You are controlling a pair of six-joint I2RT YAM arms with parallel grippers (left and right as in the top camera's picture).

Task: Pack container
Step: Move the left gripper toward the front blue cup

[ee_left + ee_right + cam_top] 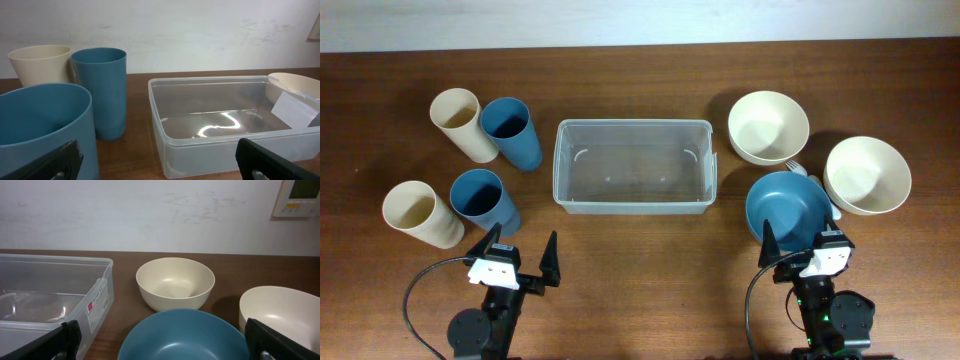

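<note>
Flanking one container [634, 205]: four cups [456, 122], three bowls [768, 126].

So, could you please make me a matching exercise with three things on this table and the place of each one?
Things:
1. container
2. blue bowl
3. cups

Places:
A. on the left of the table
B. on the right, nearest to the robot
C. in the middle, with nothing inside

Pairs: 1-C, 2-B, 3-A
</note>
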